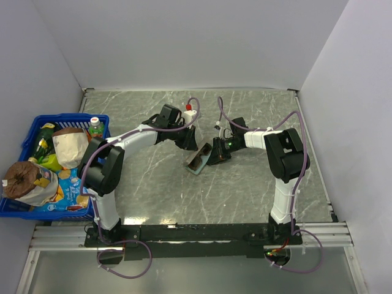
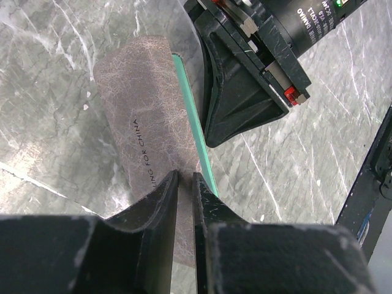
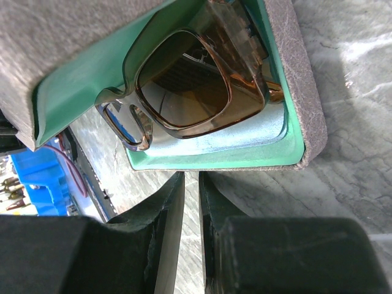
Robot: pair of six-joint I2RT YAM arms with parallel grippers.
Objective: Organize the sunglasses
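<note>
Sunglasses [image 1: 198,160] lie in the open case [image 1: 195,169] mid-table from above, the left gripper [image 2: 185,184] pinches its flap, and the right gripper [image 3: 191,184], nearly closed at its rim, may or may not grip, so a tug could spill them.

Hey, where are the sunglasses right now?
The sunglasses lie inside the open case, on its teal lining. In the top view, that case sits near the middle of the table.
</note>
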